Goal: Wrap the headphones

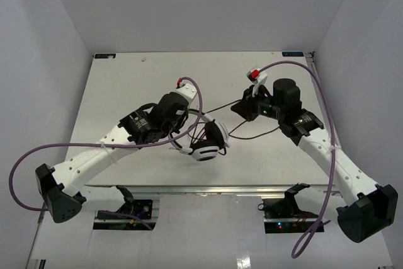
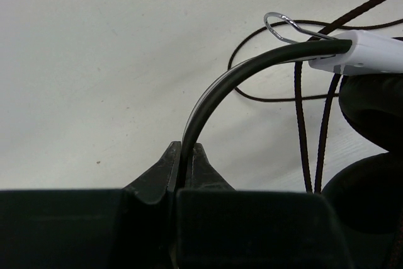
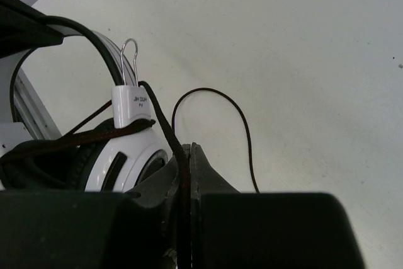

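Note:
The white headphones [image 1: 206, 146] with black ear cushions hang in the air over the table's middle front. My left gripper [image 1: 178, 143] is shut on the dark headband [image 2: 214, 92], which curves up to a white ear-cup arm [image 2: 371, 51]. My right gripper [image 1: 242, 108] is shut on the thin black cord [image 3: 165, 127], which runs from the jaws up over the white ear cup [image 3: 129, 152]. The cord [image 1: 217, 108] stretches taut between headphones and right gripper, and more cord loops on the table [image 3: 242, 124]. Turns of cord cross the ear cup [image 3: 69, 143]. The jack plug is not visible.
Purple arm cables [image 1: 302, 70] arc over the table's right and left sides [image 1: 25, 162]. White walls enclose the table [image 1: 126, 86] on three sides. A metal rail [image 1: 208, 188] runs along the near edge, with the arm bases below it.

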Robot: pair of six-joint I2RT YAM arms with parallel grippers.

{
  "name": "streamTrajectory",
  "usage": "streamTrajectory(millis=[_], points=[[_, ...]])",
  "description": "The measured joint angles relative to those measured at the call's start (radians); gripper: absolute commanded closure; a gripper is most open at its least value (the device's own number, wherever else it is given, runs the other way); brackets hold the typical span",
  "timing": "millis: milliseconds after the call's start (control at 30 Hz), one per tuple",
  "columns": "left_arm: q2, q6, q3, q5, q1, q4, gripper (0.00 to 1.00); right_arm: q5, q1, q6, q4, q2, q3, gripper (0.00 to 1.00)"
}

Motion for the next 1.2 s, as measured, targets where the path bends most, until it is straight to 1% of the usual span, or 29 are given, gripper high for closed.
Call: streamTrajectory(millis=[167, 300, 500, 700, 867, 1000, 1100, 1200], points=[[0.000, 0.005, -0.027, -0.042, -0.011, 0.038, 1.00, -0.021, 0.000, 0.003, -0.022, -0.055, -0.040, 0.92], [0.011, -0.003, -0.027, -0.099, -0.014, 0.053, 1.00, -0.061, 0.001, 0.021, -0.016, -0.119, -0.104, 0.92], [0.063, -0.034, -0.018, -0.184, -0.022, 0.073, 1.00, -0.114, 0.007, 0.054, 0.001, -0.203, -0.156, 0.92], [0.121, -0.073, 0.000, -0.231, -0.030, 0.081, 1.00, -0.158, 0.050, 0.104, 0.050, -0.220, -0.181, 0.92], [0.154, -0.144, 0.044, -0.287, -0.032, 0.042, 1.00, -0.166, 0.138, 0.152, 0.156, -0.207, -0.232, 0.91], [0.198, -0.236, 0.118, -0.355, -0.032, -0.059, 1.00, -0.165, 0.219, 0.197, 0.265, -0.196, -0.311, 0.90], [0.251, -0.334, 0.187, -0.397, -0.032, -0.153, 1.00, -0.128, 0.290, 0.218, 0.320, -0.184, -0.343, 0.90], [0.277, -0.413, 0.222, -0.411, -0.032, -0.218, 1.00, -0.069, 0.373, 0.227, 0.388, -0.175, -0.376, 0.90]])
